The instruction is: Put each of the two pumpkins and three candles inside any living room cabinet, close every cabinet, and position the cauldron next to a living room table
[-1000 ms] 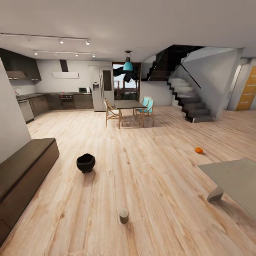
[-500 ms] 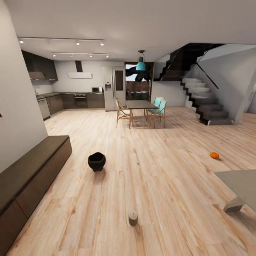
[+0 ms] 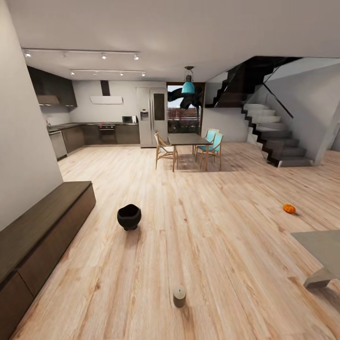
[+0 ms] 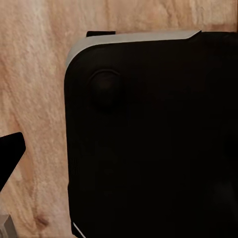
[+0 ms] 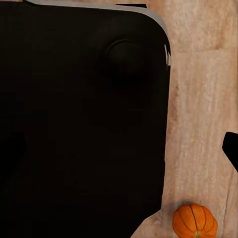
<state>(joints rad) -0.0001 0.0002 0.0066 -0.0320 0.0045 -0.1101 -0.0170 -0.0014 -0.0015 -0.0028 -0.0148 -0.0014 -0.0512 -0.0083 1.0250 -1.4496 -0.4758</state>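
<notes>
The black cauldron stands on the wood floor, a short way out from the long dark-brown cabinet along the left wall; its drawer fronts look shut. One olive-beige candle stands upright on the floor close in front of me. An orange pumpkin lies on the floor at the right, beyond the corner of a grey low table. In the right wrist view another pumpkin lies on the floor beside my black base. A single dark finger edge shows in the left wrist view, and another finger edge in the right wrist view.
A dining table with chairs stands far ahead, the kitchen behind it at the left. A staircase rises at the right. A pale wall runs above the cabinet. Wood floor stretches between these.
The whole head view has shifted, so the camera turned left and slightly closer; cauldron, candle and pumpkin stay where they were on the floor.
</notes>
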